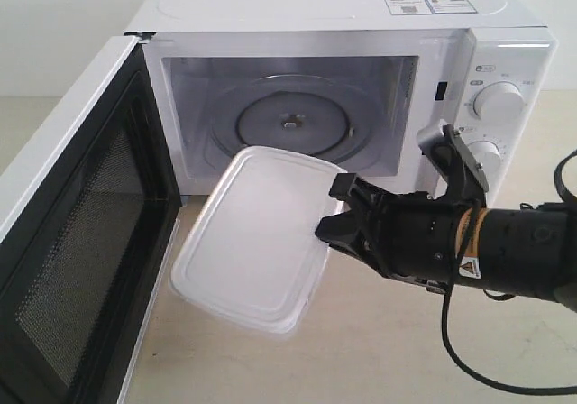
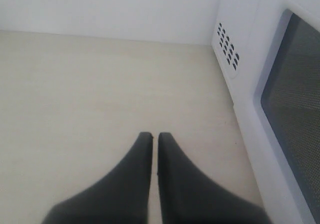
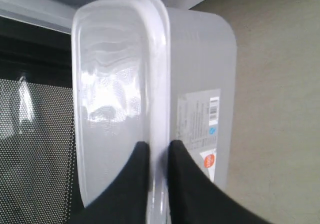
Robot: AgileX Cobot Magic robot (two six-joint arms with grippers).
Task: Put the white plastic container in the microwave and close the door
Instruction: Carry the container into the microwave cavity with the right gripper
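The white plastic container [image 1: 257, 237] hangs tilted in the air just in front of the microwave [image 1: 352, 52], lid facing the camera. My right gripper [image 1: 335, 210] is shut on its right rim. In the right wrist view the black fingers [image 3: 185, 174] pinch the lid's rim of the container [image 3: 125, 84], with its red-white label [image 3: 205, 129] beside them. The door [image 1: 77, 233] stands wide open on the left, mesh inner side showing. The glass turntable [image 1: 290, 123] lies bare inside. My left gripper [image 2: 155, 136] is shut on nothing above the table, next to the door's outer side [image 2: 295, 104].
Two round dials [image 1: 498, 102] sit on the microwave's right panel, close behind my right arm [image 1: 505, 242]. A black cable [image 1: 487, 368] loops below that arm. Beige tabletop [image 1: 379, 332] extends in front of the microwave.
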